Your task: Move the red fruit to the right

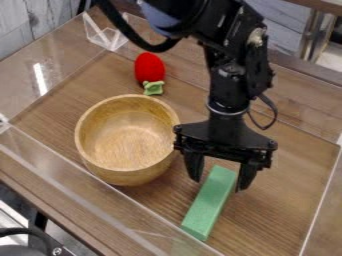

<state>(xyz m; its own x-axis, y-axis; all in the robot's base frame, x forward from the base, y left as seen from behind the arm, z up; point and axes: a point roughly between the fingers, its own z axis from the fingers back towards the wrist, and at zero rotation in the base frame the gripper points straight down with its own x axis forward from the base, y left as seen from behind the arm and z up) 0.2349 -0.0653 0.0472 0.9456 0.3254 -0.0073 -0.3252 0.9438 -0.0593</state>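
Observation:
The red fruit (pixel 150 69), a small strawberry toy with a pale green cap at its base, lies on the wooden table behind the bowl, at the upper middle of the view. My gripper (pixel 222 178) points straight down, far from the fruit, near the front right beside the bowl. It is open, its two dark fingers (pixel 194 171) spread over the upper end of a flat green block (pixel 210 203). Nothing is held between them.
A wooden bowl (pixel 127 138) stands left of the gripper, close to its left finger. Clear plastic walls (pixel 40 160) border the table on the left and front. The black arm (pixel 234 60) rises behind the gripper toward the top.

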